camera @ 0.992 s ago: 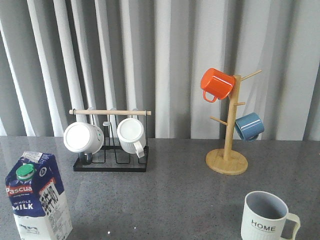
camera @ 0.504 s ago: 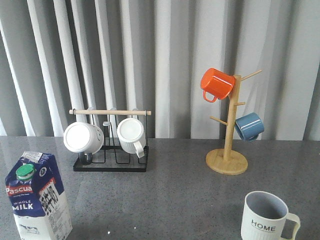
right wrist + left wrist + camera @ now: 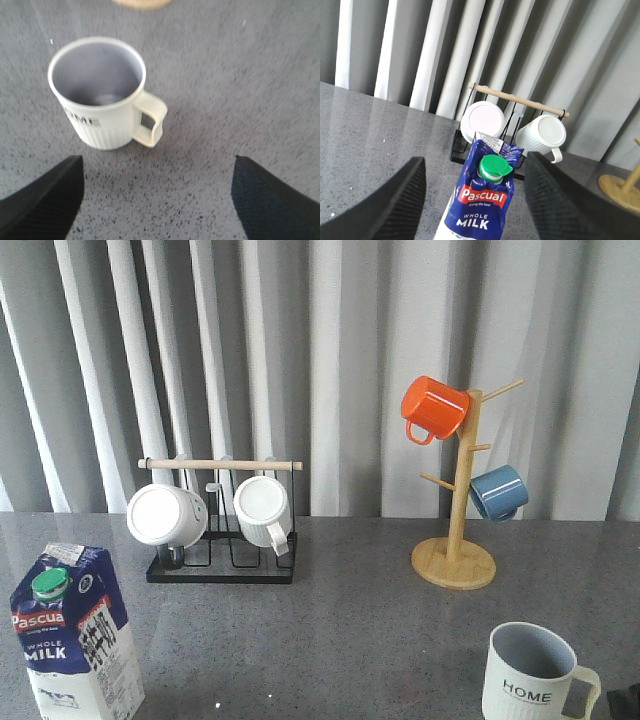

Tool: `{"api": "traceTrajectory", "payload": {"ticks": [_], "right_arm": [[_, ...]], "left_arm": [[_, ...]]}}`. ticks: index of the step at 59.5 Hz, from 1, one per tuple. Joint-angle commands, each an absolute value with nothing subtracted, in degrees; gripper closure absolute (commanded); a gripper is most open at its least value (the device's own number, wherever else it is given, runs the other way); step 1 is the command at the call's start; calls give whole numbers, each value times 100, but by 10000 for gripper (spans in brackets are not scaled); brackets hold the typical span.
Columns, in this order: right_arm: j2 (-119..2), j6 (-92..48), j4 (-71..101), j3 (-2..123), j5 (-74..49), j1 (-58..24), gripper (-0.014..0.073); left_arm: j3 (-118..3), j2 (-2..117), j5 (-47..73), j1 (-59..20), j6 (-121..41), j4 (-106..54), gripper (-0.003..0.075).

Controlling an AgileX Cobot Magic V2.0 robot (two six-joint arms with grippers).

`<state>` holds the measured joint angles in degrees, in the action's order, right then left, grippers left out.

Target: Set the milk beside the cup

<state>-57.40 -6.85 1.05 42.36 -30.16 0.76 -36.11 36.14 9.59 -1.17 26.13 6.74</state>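
Your left gripper [image 3: 472, 200] is partly open, its two dark fingers [image 3: 395, 200] standing either side of the milk [image 3: 482, 200] without touching it; your right gripper [image 3: 155, 200] is open wider, with nothing between its fingers [image 3: 40, 200], and the cup [image 3: 102, 95] sits on the bare surface beyond them. In the front view you see only a dark corner of the right gripper [image 3: 625, 702] at the lower right edge, just beside the cup.

You have a grey speckled table [image 3: 350, 620] backed by a pleated grey-white curtain [image 3: 340, 360]. At the back right stands a wooden mug tree [image 3: 457, 540] on a round base, with an orange mug [image 3: 433, 407] hung high on it and a blue mug [image 3: 497, 492] lower on its other side. At the back left is a black wire rack [image 3: 220, 560] with a wooden bar across the top, holding two white mugs [image 3: 166, 514] on their sides.

Your milk [image 3: 75, 635] stands upright at the front left corner, green cap up. Your cup [image 3: 530, 672] stands upright at the front right, handle pointing right, "HOME" facing the camera. They are well apart, with open table between them.
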Motion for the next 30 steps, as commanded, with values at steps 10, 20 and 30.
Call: {"api": "traceTrajectory", "payload": {"ticks": [10,20,30], "right_arm": [[-6256,-670,152,4118,-1962,78,18],[-6772,-664,128,4118,-1801,78,18],[-7128,-664,0,4118,-1391,85,22]], "left_arm": [[-3819,3677,566,-123,2611,682,291],[-3819,3677,583,-123,2611,682,291],[-3819,3677,583,-123,2611,682,291]]}}
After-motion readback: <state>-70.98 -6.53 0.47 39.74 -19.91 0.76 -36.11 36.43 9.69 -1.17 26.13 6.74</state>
